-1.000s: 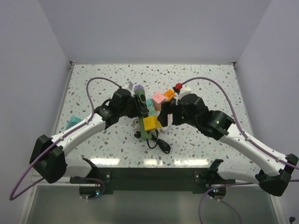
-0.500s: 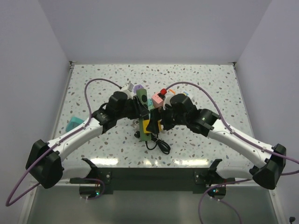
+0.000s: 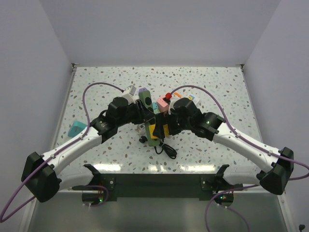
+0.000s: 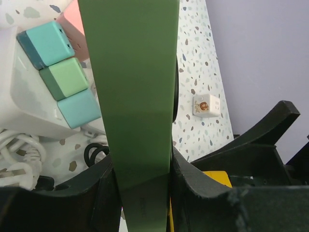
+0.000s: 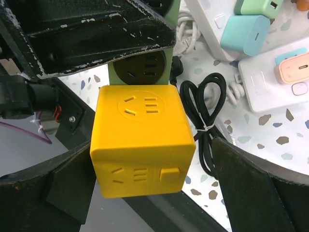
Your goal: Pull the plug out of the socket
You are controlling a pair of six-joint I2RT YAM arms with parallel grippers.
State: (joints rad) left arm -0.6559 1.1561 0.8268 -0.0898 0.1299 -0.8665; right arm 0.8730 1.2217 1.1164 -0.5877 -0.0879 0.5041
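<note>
Both arms meet over the middle of the speckled counter (image 3: 217, 87). The left pincer (image 4: 145, 193) is clamped on the green power strip (image 4: 135, 96), a finger pressed against each long side. The strip runs straight out between them.

The yellow cube plug (image 5: 142, 140) sits in the green strip's socket, just beyond the left pincer's fingers. From above it shows at the centre, between the two wrists. The right pincer (image 5: 154, 188) straddles the cube with its jaws wide. One finger lies against the cube's side, while the other stands off it with a gap between.

In that gap a coiled black cord (image 5: 203, 116) lies on the counter. Just behind the green strip is a white power strip (image 4: 29, 101) carrying teal and green cube plugs.
</note>
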